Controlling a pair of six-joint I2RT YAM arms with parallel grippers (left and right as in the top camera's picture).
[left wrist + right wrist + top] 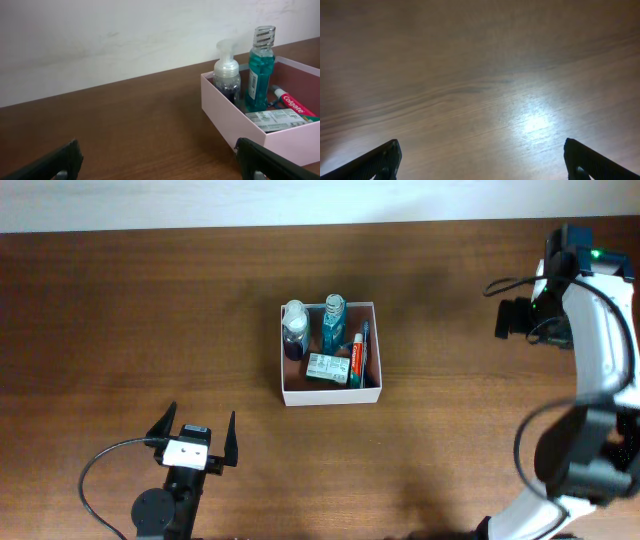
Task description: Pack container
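Five toiletries sit inside the square, shallow, white-walled container (330, 395) with the reddish-brown floor, which rests near the middle of the brown wooden surface (120, 310). They are a clear foam-pump bottle (295, 330) of dark liquid, a teal mouthwash bottle (333, 322) with a striped cap, a red-and-white toothpaste tube (357, 360), what looks like a thin blue toothbrush (366, 345), and a small green-and-white soap box (327, 368). The two bottles stand upright along the far wall, while the tube and soap box lie flat in front of them.

We see nothing else waiting outside the box in the overhead view, so we judge the packing close to finished. The step in hand is most likely a last check, or parking the arms. To do it well, we would keep any move slow and well away from the thin walls. The tall bottles look top-heavy, and a nudge to the box could tip them onto the flat items.

Our left pincer (198, 425) hovers near the front edge, to the left of the box and well apart from it. Its fingers are spread wide and empty, touching nothing. Our right pincer (482, 160) is far off to the right over bare wood — also spread wide, with nothing between its tips.
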